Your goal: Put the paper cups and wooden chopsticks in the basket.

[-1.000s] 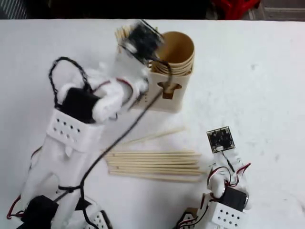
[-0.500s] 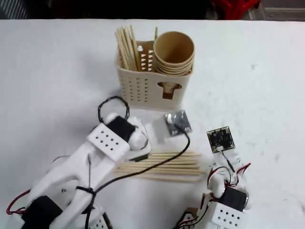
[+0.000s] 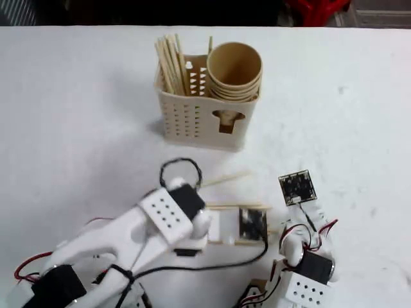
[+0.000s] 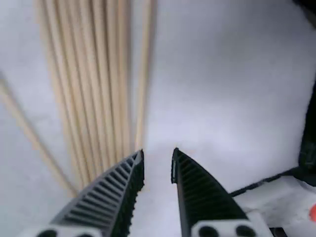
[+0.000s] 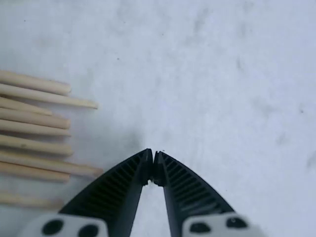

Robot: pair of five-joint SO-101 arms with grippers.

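Observation:
A cream perforated basket at the back of the table holds a stack of paper cups and a bundle of wooden chopsticks. A pile of loose chopsticks lies on the white table, largely covered in the high view by my left arm. My left gripper is open just above the table at the ends of these sticks, nothing between its fingers. One stray chopstick lies apart, nearer the basket. My right gripper is shut and empty, beside the pile's other ends.
The right arm rests at the front right edge, close to the left arm's wrist camera. A black cable loops above the left arm. Bare white table lies to the right of the basket.
My left arm has swung back from the basket toward the front and come down over the loose chopstick pile. The right arm has stayed still.

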